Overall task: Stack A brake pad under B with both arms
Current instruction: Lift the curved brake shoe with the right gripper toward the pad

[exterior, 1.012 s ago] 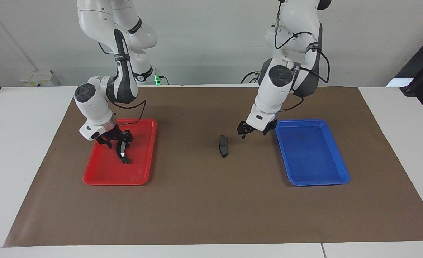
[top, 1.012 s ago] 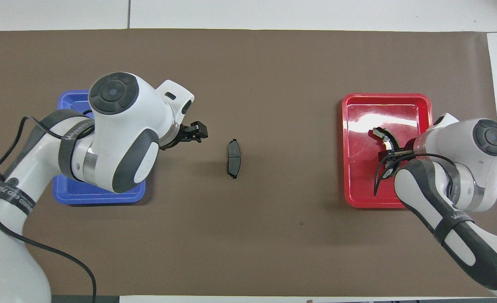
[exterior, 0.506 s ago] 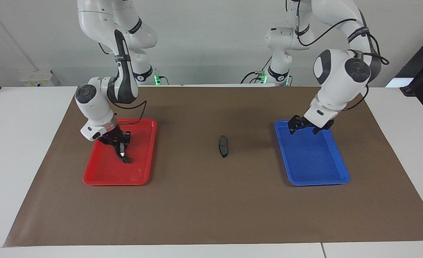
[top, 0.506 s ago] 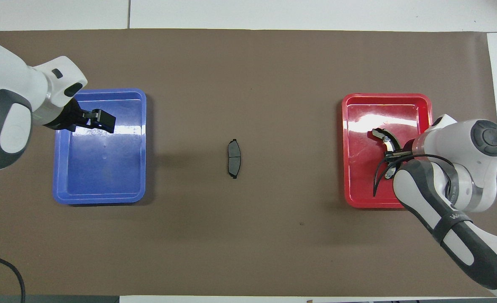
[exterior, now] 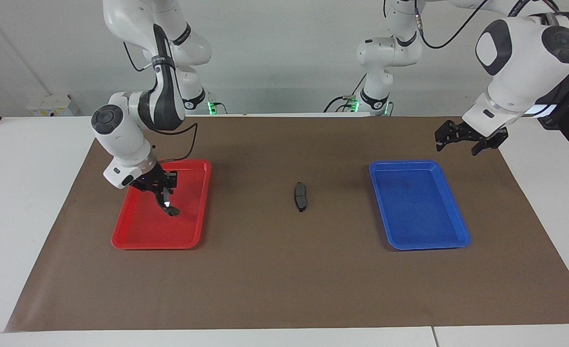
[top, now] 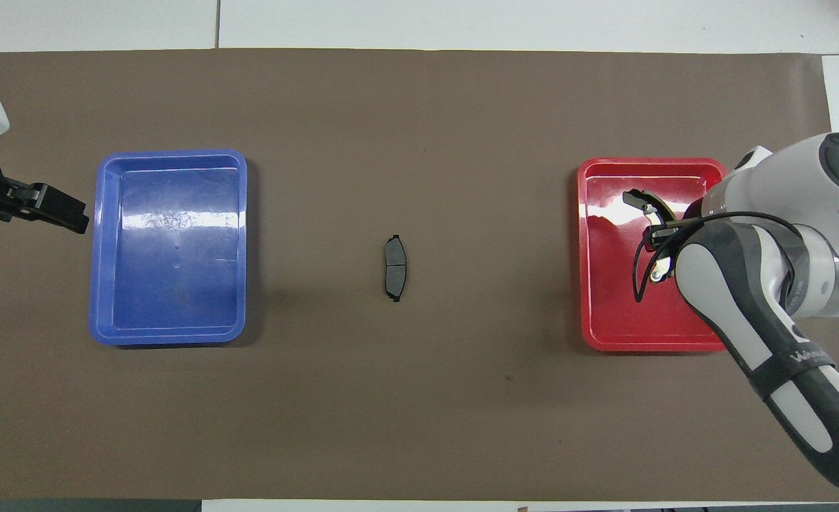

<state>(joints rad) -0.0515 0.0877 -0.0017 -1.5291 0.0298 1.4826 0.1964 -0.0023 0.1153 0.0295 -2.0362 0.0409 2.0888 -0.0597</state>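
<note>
Since a second ago the left tool has swung from the short dark-grey brake pad to hang, fingers apart, over brown counter beside the blue tray. Clamped on the long black crescent shoe, the right tool has lifted it over the red tray.

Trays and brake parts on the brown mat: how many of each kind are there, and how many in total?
Trays: 2, the red tray and the blue tray.
Brake parts: 2, the pad and the shoe.
Total: 4.
</note>
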